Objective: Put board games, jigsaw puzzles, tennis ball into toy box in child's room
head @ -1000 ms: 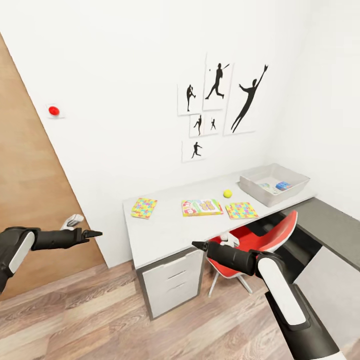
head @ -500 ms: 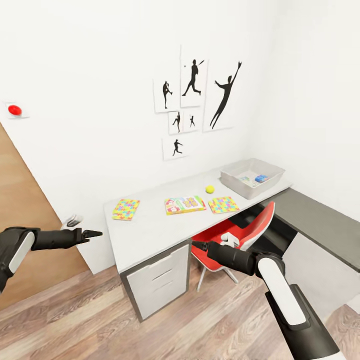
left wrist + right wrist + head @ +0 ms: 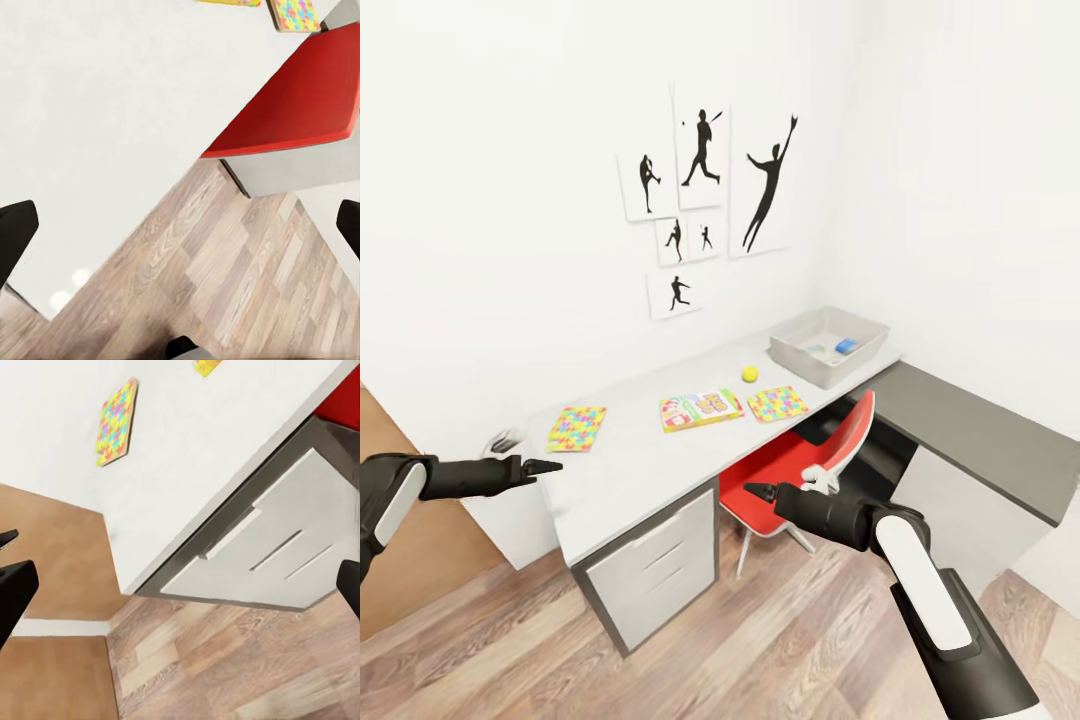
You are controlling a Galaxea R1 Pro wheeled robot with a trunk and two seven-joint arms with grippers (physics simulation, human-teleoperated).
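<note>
The table [image 3: 640,470] carries a jigsaw puzzle [image 3: 577,427] at its near left and a white, red and yellow board game [image 3: 701,409] in the middle. A second jigsaw puzzle [image 3: 777,403] lies beside the game, with the tennis ball [image 3: 750,374] just behind them. The toy box [image 3: 828,345] stands at the far end with a small blue board game [image 3: 847,346] inside. My left gripper [image 3: 545,466] hovers open and empty off the table's near corner. My right gripper [image 3: 758,491] is open and empty, low in front of the table. The bed is out of view.
A red chair [image 3: 800,470] is tucked under the table beside white drawers [image 3: 655,570]. A lower dark-grey desk section [image 3: 970,425] runs along the right wall. Wood floor [image 3: 760,640] lies in front. A brown door [image 3: 420,550] shows at the left edge.
The whole picture has shifted left, so the camera has turned right; the door has slid mostly out of frame. Both arms hold the same pose, and the toys have not moved.
</note>
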